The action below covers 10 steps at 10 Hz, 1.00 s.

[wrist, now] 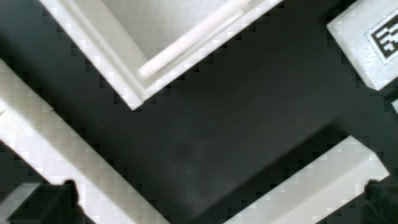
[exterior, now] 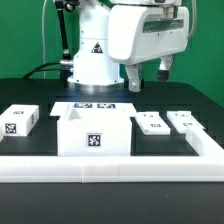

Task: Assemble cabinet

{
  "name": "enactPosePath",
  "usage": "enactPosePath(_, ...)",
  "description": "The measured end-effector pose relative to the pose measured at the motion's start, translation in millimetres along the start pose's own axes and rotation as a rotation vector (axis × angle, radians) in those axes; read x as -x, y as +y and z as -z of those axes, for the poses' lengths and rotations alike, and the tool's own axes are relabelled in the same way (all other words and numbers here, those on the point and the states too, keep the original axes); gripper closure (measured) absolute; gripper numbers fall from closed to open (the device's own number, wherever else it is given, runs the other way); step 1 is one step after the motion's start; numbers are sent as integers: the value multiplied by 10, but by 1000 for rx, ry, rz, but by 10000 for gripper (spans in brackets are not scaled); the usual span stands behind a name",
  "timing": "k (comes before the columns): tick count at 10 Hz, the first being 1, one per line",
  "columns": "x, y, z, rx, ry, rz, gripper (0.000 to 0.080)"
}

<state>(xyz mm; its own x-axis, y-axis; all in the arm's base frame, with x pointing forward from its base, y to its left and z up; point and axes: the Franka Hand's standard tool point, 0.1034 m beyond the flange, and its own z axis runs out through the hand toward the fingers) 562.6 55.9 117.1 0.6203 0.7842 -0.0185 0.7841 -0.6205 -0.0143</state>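
Observation:
The white cabinet body (exterior: pixel 93 132), an open box with a tag on its front, stands at the middle of the black table. A white slab (exterior: pixel 20 122) lies at the exterior view's left. Two small tagged panels (exterior: pixel 152 122) (exterior: pixel 186 121) lie at its right. My gripper (exterior: pixel 148 72) hangs above the table in front of the panels, apart from every part. In the wrist view my gripper (wrist: pixel 205 205) shows only as dark fingertips (wrist: pixel 25 205) at the picture's corners, wide apart with white bands and table between them. A white rimmed corner (wrist: pixel 151 55) and a tagged panel (wrist: pixel 374 35) also show there.
The marker board (exterior: pixel 92 106) lies flat behind the cabinet body. A raised white rail (exterior: pixel 110 165) runs along the table's front and up the exterior view's right side. The robot's base (exterior: pixel 92 55) stands at the back. Two white bands (wrist: pixel 54 150) cross the wrist view; what they are is unclear.

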Motion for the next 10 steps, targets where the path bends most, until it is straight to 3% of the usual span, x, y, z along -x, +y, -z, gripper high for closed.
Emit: enactPosePath(10,22,6,-11,4,4,19,1)
